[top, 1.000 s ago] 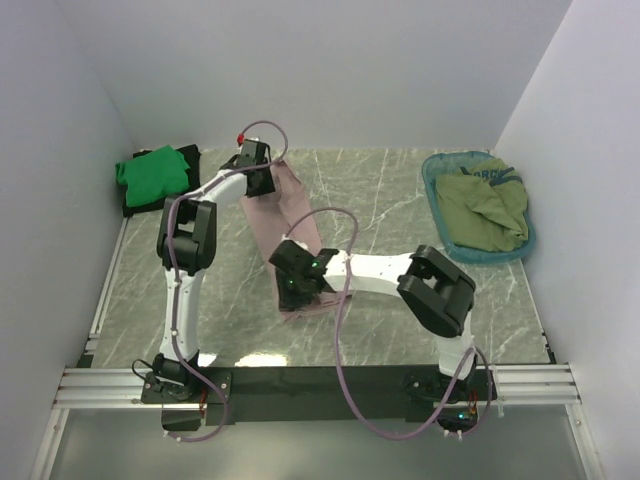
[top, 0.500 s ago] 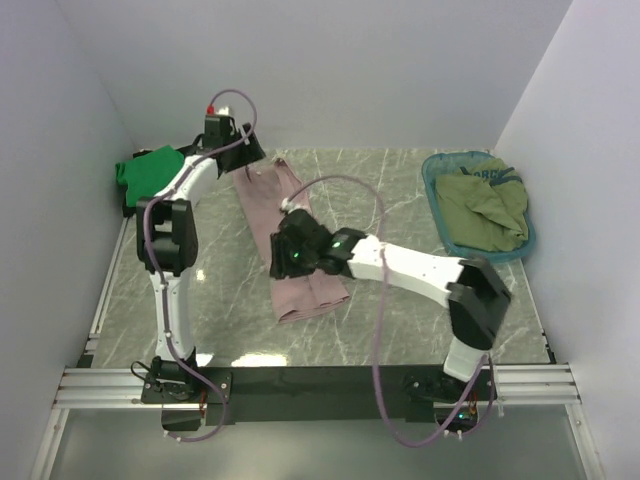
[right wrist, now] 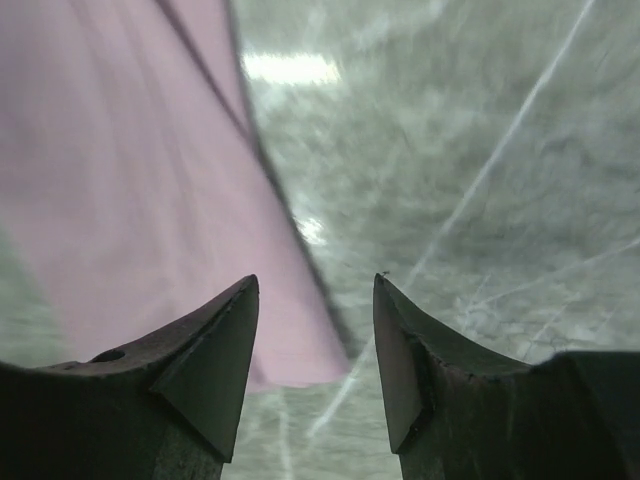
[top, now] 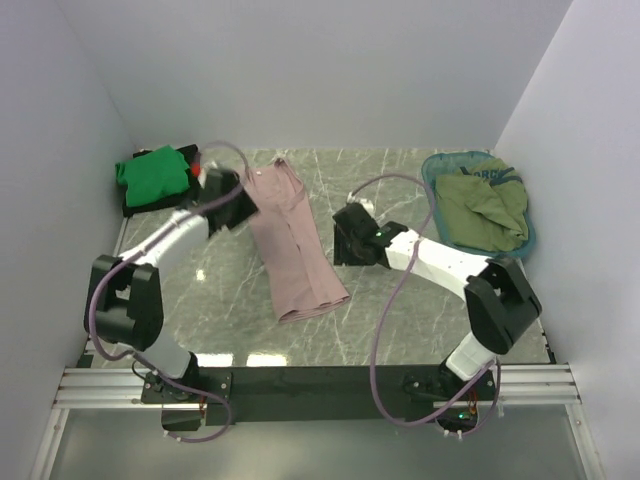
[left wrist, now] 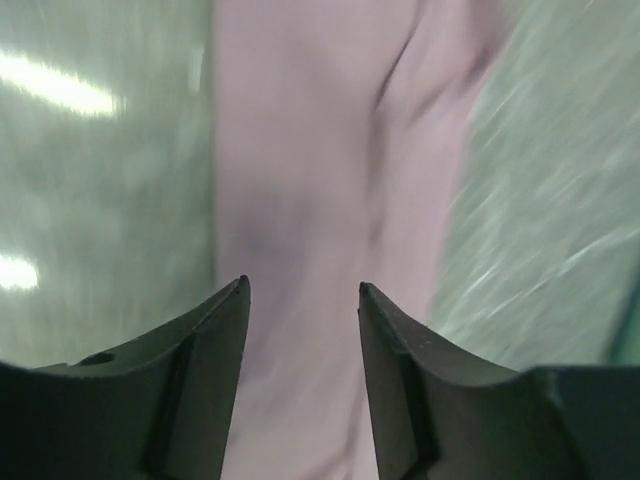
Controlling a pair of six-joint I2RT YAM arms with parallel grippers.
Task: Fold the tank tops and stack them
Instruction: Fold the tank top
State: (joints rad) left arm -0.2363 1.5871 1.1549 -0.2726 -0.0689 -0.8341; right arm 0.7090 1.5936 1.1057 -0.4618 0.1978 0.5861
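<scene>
Dusty pink tank top (top: 295,250), long flat strip; left gripper (left wrist: 302,287) and right gripper (right wrist: 316,280) spread.

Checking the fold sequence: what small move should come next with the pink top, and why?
Probably grasp its near end to fold it in half: the pink tank top lies as a long strip, and the left gripper and right gripper hover open and empty.

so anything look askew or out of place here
Mildly. The pink tank top lies as a long strip slanted across the table, not square to it, and the olive top sits bunched in the teal basket.
</scene>
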